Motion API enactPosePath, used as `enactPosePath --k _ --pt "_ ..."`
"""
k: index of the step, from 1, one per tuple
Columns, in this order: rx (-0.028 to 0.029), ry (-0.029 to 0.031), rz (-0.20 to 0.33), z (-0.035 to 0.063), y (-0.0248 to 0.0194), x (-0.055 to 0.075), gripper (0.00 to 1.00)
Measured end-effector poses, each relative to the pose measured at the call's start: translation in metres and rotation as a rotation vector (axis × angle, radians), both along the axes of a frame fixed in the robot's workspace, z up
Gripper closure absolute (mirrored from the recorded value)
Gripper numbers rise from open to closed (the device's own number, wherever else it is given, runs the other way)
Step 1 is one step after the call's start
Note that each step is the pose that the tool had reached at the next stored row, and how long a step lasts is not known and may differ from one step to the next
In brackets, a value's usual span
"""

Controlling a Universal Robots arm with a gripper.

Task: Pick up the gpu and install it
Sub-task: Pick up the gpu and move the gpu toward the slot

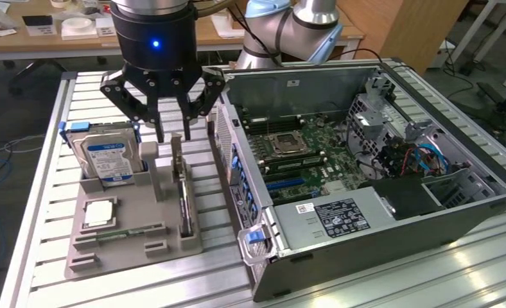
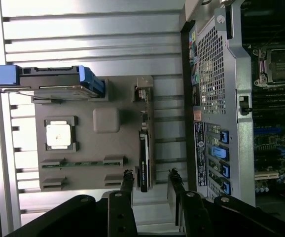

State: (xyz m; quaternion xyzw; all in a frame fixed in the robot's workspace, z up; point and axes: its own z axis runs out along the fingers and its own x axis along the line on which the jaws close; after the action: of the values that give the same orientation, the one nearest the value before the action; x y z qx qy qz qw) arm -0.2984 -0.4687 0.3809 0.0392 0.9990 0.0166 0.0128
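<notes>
You've got a desk (image 1: pixel 43 212) (image 2: pixel 93 29) of ribbed aluminium slats in front of you. Two things sit straight on it. A grey moulded tray (image 1: pixel 107 256) (image 2: pixel 83 148) lies flat toward the exterior view's left. Just beside it, on the exterior view's right, there's an open computer case (image 1: pixel 365 250) (image 2: pixel 211 64) on its side. A narrow strip of bare slats shows between them.

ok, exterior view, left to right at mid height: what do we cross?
In order: hard drive → gpu standing on edge → case rear panel → CPU socket → blue cables.
</notes>
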Motion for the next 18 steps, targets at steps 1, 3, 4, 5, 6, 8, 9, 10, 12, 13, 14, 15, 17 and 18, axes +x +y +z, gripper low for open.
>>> enactPosePath --k 1,3,4,5,6,8,9,10,12,13,14,15,17,18 --pt "0.0001 0.0000 0.000 -0.0013 0.0000 0.000 0.58" --pt "-0.0002 0.0002 0.000 -0.0047 0.0000 0.000 0.58" --pt "-0.0001 0.0002 0.000 -0.0067 0.0000 0.000 0.58" --pt "-0.0001 0.0002 0.000 -0.0085 0.0000 0.000 0.58" --pt "-0.0001 0.0002 0.000 -0.0103 0.0000 0.000 0.58" --pt "-0.0002 0.0003 0.000 -0.0139 0.0000 0.000 0.58" --pt "-0.0002 0.0003 0.000 -0.0157 0.0000 0.000 0.58" --pt "-0.0002 0.0003 0.000 -0.0174 0.0001 0.000 0.58" --pt "-0.0001 0.0002 0.000 -0.0212 0.0001 0.000 0.58" --pt "-0.0001 0.0002 0.000 -0.0230 0.0001 0.000 0.58" --pt "-0.0002 0.0002 0.000 -0.0248 0.0001 0.000 0.58" --pt "-0.0002 0.0002 0.000 -0.0266 0.0001 0.000 0.58" --pt "-0.0002 0.0002 0.000 -0.0302 0.0001 0.000 0.58" --pt "-0.0002 0.0002 0.000 -0.0321 0.0002 0.000 0.58"
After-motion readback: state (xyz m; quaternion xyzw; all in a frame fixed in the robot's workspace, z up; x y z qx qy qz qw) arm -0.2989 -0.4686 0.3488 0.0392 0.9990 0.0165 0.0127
